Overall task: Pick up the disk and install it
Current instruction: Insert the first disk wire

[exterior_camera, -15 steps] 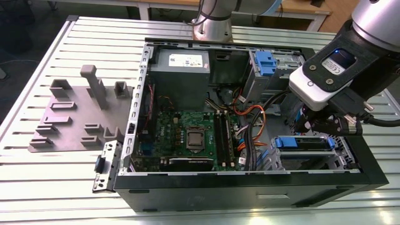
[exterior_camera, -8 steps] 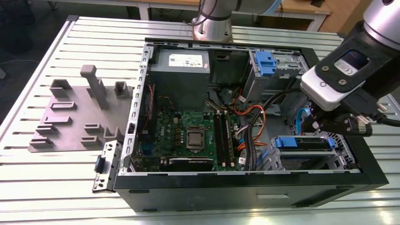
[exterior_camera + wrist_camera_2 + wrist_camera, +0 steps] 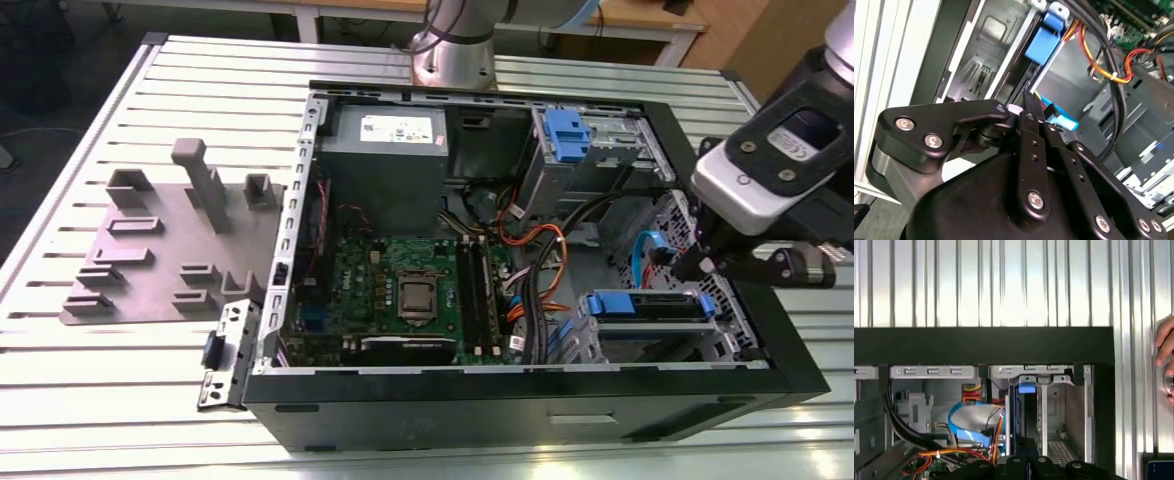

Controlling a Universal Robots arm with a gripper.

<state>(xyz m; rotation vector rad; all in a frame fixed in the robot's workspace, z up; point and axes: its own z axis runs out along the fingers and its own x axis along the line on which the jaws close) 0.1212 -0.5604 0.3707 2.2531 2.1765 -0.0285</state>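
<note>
Disk (image 3: 647, 305), flat, blue carrier frame along its edge, lying in computer case (image 3: 534, 405) bay, fingers (image 3: 1027, 112) together beside it

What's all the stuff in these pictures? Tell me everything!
table: one, silver, underneath.
computer case: one, black, on the table.
holder plate: one, grey, exterior view's left of case.
circuit board: one, green, inside case.
big box: one, grey, inside case.
latch: one, blue, on cage.
disk: one, blue-framed, in a bay inside case.
cables: several, orange and black, inside case.
hand: one, beside the case.
arm: one, silver base, behind the case.
gripper: one, black, at the disk's bay.
</note>
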